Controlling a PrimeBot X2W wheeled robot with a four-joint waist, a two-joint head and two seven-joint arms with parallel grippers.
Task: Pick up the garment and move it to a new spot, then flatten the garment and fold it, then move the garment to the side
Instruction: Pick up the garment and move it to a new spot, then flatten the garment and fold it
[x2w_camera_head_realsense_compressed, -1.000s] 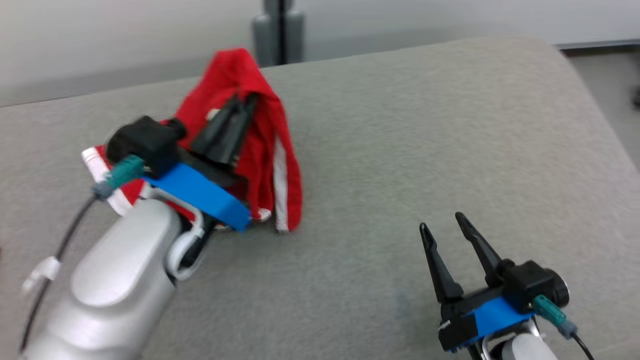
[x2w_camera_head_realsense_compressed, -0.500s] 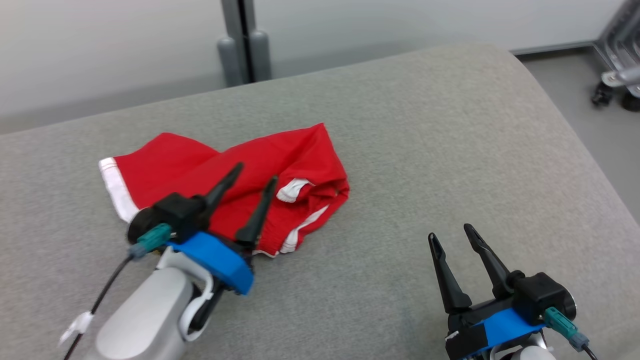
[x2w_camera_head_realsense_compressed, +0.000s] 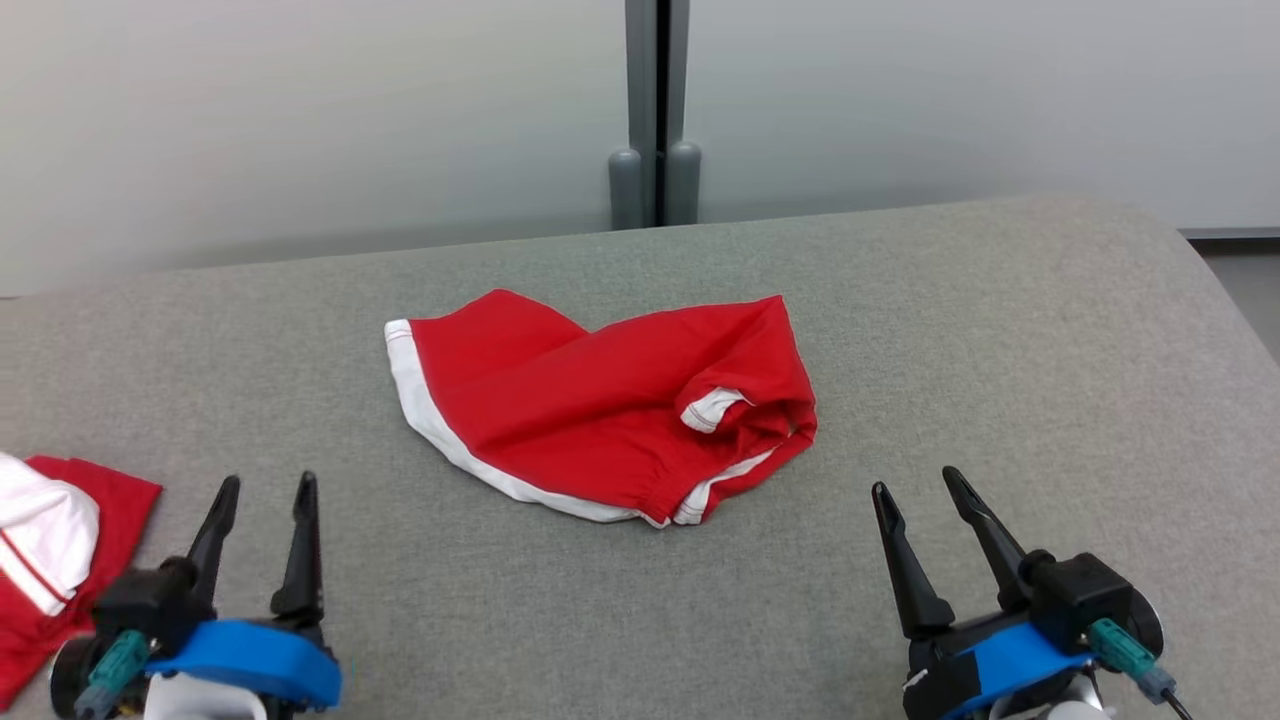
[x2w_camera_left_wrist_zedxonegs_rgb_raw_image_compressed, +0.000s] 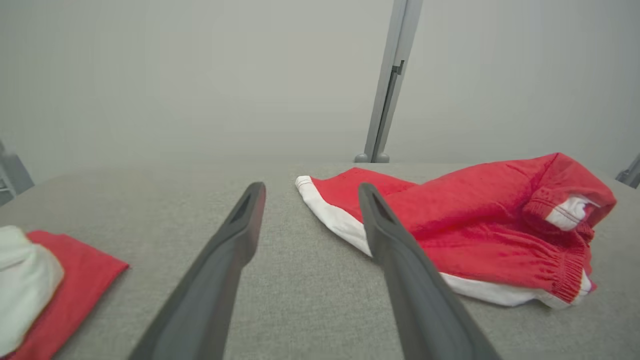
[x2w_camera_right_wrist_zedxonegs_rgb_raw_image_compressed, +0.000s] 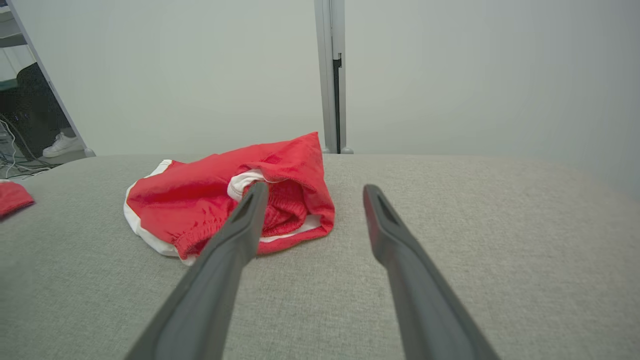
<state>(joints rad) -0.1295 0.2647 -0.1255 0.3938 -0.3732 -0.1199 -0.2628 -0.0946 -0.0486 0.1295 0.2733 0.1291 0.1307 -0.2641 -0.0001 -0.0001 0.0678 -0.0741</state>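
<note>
Head view. The shorts (x2w_camera_head_realsense_compressed: 600, 410), red with white trim, lie crumpled mid-way across the grey cushion (x2w_camera_head_realsense_compressed: 1000, 330), with the waistband end bunched toward my right and a white-edged leg spread toward my left. My left claw (x2w_camera_head_realsense_compressed: 268, 482) is at the lower left, jaws wide apart with nothing between them, well clear of the shorts. My right claw (x2w_camera_head_realsense_compressed: 915, 480) is at the lower right, also spread wide and holding nothing, near the waistband end but apart from it. A second cloth (x2w_camera_head_realsense_compressed: 50, 540), red and white, lies on the cushion beside the left claw. A grey post (x2w_camera_head_realsense_compressed: 655, 150) stands behind the cushion.

Left wrist view. I look along the left claw's two fingers (x2w_camera_left_wrist_zedxonegs_rgb_raw_image_compressed: 235, 240), with bare cushion between them. The shorts lie ahead and to the right, and their white hem passes behind the right-hand finger. From this low angle the waistband end rises in a hump, with the elastic gather along its near edge. The second cloth is in the bottom left corner.

Right wrist view. The right claw's fingers (x2w_camera_right_wrist_zedxonegs_rgb_raw_image_compressed: 390, 235) are spread, with bare cushion between them. The shorts lie ahead and to the left. The left-hand fingertip overlaps the waistband opening in the picture, and I cannot tell whether it touches. This angle looks into that opening. At the far left, past the cushion, there is a white shoe (x2w_camera_right_wrist_zedxonegs_rgb_raw_image_compressed: 62, 145) and some cables (x2w_camera_right_wrist_zedxonegs_rgb_raw_image_compressed: 12, 155) on the floor.
</note>
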